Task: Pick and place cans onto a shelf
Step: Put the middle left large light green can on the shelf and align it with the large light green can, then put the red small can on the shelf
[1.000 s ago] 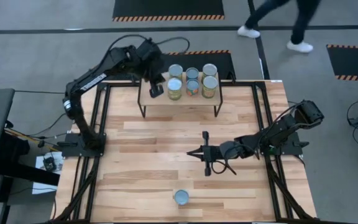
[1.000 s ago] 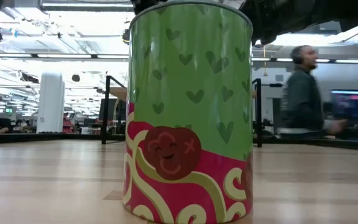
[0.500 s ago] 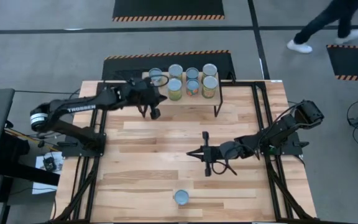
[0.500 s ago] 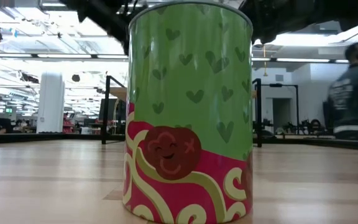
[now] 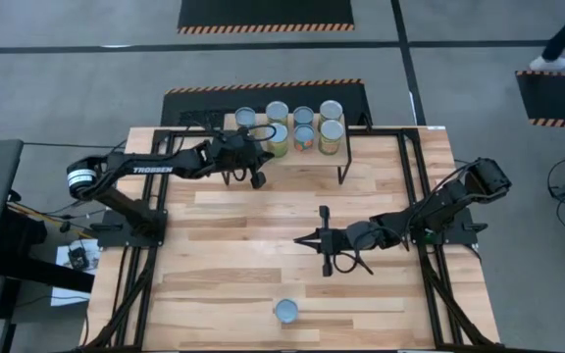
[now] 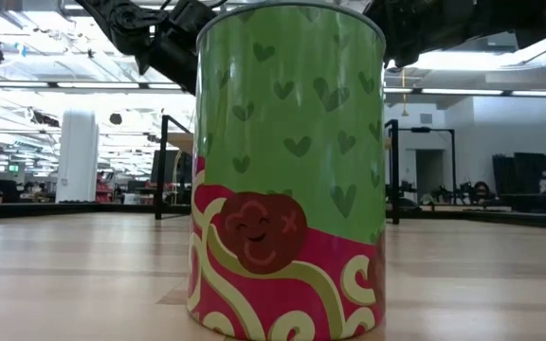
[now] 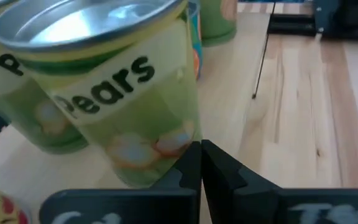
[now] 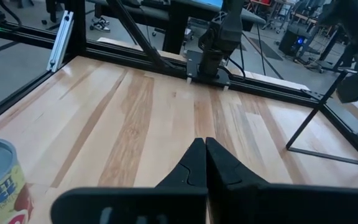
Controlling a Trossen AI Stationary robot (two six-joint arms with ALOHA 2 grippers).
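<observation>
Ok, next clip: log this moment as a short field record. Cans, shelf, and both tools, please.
cans on shelf: seven, grouped on the shelf top, among them a Pears can
can off shelf: one can standing alone near the table's front edge
left tool: left tool shut, empty, at the shelf's front left
right tool: right tool shut, empty, over mid-table
person: shoe at the far right floor

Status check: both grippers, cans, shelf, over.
Left gripper shut, empty, beside shelf. Right gripper shut, mid-table. Seven cans shelved; one can left at near edge. Path clear.
</observation>
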